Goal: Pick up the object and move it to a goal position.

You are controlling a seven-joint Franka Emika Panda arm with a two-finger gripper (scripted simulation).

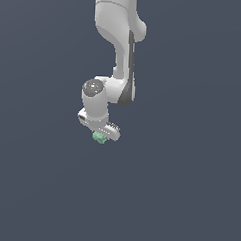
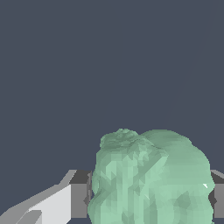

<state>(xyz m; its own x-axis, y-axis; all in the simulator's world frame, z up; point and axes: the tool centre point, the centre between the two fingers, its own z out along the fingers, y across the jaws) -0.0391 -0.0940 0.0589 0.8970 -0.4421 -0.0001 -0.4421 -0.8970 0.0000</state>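
Note:
The mint-green lumpy object (image 1: pixel 99 137) sits right under the white gripper (image 1: pixel 100 137) in the exterior view, mostly hidden by the hand, with only its lower edge showing. In the wrist view the object (image 2: pixel 151 179) fills the space between the two fingers (image 2: pixel 78 197), which press against its sides. The gripper is shut on the object. Whether the object rests on the ground or hangs above it cannot be told.
A plain dark grey-blue surface (image 1: pixel 188 196) fills both views. The white arm (image 1: pixel 121 42) reaches down from the top of the exterior view. No goal marker shows.

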